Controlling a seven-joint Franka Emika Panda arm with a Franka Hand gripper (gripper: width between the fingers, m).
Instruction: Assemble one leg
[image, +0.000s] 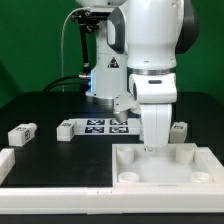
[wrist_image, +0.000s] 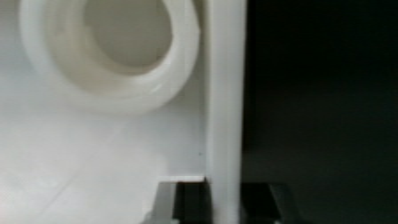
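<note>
Status: early, approx 0% on the leg itself.

- No leg is mounted. Sockets on the white board (image: 168, 168) look empty in ext view, and the one socket (wrist_image: 103, 45) in wrist view is bare too.
- Legs all loose on the table (image: 40, 108), none near the jaws: far-left leg (image: 21, 132) at mid-left of frame, second leg (image: 65, 128) just left of the marker board (image: 106, 125), third block (image: 180, 129) right of the arm (image: 150, 50), prob. a leg but partly hidden.
- Jaws are down at the board's back edge, centre-right of ext frame. In wrist view one fingertip (wrist_image: 185, 204) sits over the white board side at bottom of frame, the other is over the dark table side, and the board's edge rim runs between them. So they straddle the edge w/ a narrow gap. Can't tell if they're clamped on it or only around it.
- Not holding any leg.

My read: current step is handling/positioning the board, not the leg.

Left to do: pick a leg, carry it to a corner socket, seat it and prob. twist it in. All of that is outstanding.
</note>
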